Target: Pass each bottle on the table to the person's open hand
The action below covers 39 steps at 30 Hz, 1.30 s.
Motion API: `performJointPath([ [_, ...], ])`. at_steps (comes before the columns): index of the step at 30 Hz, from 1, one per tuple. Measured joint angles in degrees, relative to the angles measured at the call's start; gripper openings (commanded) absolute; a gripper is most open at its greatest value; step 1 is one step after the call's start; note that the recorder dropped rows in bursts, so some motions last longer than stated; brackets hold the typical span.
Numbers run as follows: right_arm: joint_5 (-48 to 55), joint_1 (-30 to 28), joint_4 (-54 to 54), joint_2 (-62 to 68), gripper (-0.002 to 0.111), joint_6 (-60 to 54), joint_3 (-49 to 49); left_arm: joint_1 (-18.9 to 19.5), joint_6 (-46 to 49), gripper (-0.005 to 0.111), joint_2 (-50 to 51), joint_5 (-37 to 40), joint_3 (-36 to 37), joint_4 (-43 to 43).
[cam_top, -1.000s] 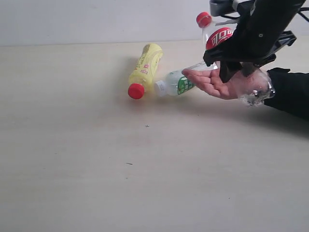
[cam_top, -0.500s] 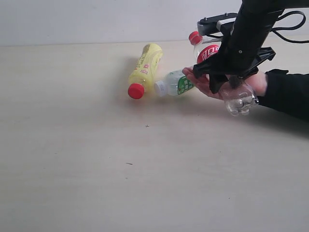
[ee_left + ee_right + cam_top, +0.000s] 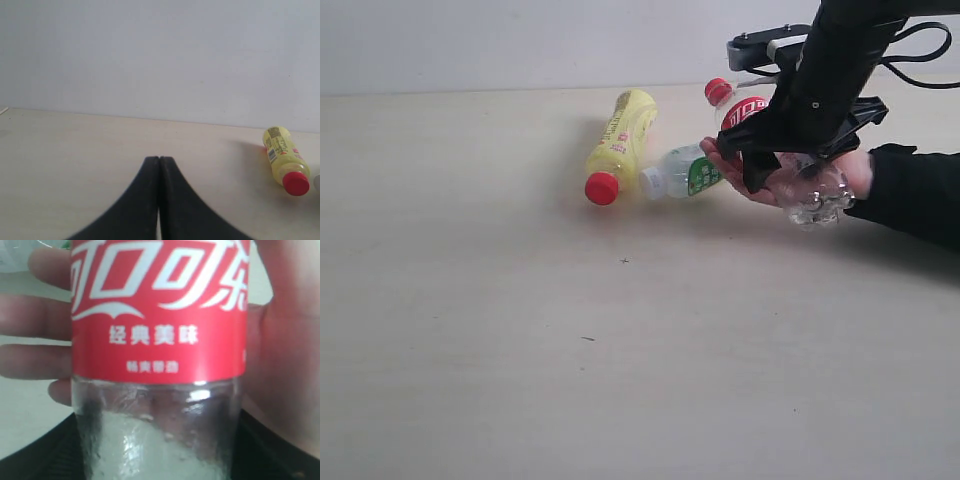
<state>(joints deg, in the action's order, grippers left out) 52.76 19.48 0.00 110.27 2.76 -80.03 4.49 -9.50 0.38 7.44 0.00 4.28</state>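
The red-label bottle has dropped over the last second from above the person's hand to lie tilted across the palm, cap pointing away from the wrist. The right gripper is letting go of its clear lower body, so I judge this handover to be nearly done. The yellow bottle and the green-label bottle have not moved; they lie on the worktop, just beside the fingertips. The left gripper is pressed together, holding nothing.
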Motion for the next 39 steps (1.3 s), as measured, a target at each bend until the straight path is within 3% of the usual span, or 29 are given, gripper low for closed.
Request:
performJointPath([
  [29, -2.9, 0.0, -0.8, -0.4, 0.066, 0.0, 0.0, 0.0, 0.0, 0.0, 0.0, 0.0, 0.0, 0.0],
  [39, -4.6, 0.0, -1.8, -11.4, 0.066, -3.4, 0.0, 0.0, 0.0, 0.0, 0.0, 0.0, 0.0, 0.0],
])
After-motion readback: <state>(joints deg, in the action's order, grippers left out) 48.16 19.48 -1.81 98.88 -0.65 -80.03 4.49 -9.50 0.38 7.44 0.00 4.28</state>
